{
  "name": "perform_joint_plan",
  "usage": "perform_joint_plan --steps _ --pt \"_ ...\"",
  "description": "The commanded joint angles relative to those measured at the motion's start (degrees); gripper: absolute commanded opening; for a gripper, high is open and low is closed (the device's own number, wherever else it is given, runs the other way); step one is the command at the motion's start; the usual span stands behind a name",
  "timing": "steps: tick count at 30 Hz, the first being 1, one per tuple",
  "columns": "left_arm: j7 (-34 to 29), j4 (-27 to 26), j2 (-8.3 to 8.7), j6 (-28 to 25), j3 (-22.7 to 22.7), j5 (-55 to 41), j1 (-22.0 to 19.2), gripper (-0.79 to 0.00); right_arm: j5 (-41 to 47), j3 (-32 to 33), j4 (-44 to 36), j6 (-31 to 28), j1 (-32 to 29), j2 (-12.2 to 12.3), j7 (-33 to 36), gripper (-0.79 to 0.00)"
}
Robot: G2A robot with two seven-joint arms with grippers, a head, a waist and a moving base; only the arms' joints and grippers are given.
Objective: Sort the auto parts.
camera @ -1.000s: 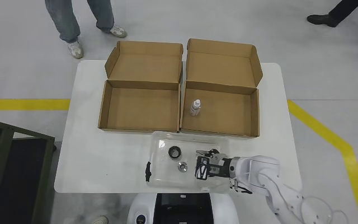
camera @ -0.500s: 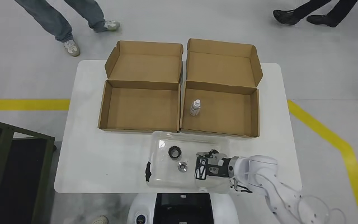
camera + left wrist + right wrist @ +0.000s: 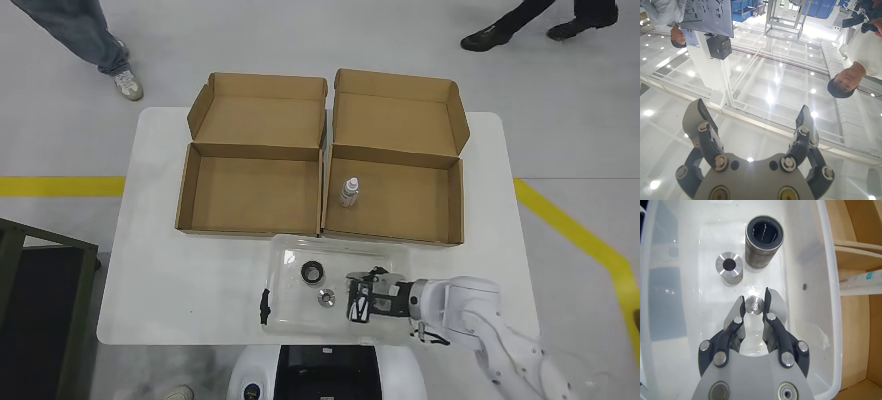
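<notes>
The 3 metal parts are together in the clear bin (image 3: 300, 240), which stands at the near edge of the desk (image 3: 200, 280), probably so that an arm can take them 1 by 1. Behind the bin, 2 open cardboard boxes wait side by side as the sorting places: the left box (image 3: 250, 195) and the right box (image 3: 410, 200), where a small bottle (image 3: 349, 190) stands near the left wall.

Inside the bin, the dark bearing sleeve (image 3: 761, 249) and the steel bushing (image 3: 729, 270) stand upright, just beside each other. The right gripper (image 3: 754, 308) is low in the bin. Its jaws are closed down to the width of the small steel part (image 3: 754, 307), with 1 pad on each side of it. The pads seem to touch it, but it is hard to tell whether the part rests on the bin floor or is lifted.

The left gripper (image 3: 752, 104) points up at the ceiling, away from the work. Its jaws are wide apart and hold nothing.
</notes>
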Motion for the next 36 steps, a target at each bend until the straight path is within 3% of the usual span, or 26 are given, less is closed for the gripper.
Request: perform_joint_plan --steps 1,12,26,36 --pt "0.0 0.0 0.00 0.0 0.0 0.0 0.0 0.000 2.4 1.2 -1.3 -0.2 -0.9 0.2 -0.4 -0.785" --pt "0.0 0.0 0.00 0.0 0.0 0.0 0.0 0.000 17.2 5.2 -5.6 1.3 -3.1 0.5 -7.4 -0.785" --pt "0.0 0.0 0.00 0.0 0.0 0.0 0.0 0.000 34.6 3.8 -2.8 4.5 0.7 -0.5 -17.4 -0.785" --pt "0.0 0.0 0.00 0.0 0.0 0.0 0.0 0.000 41.5 4.6 -0.3 6.4 3.5 -1.2 -23.2 -0.785"
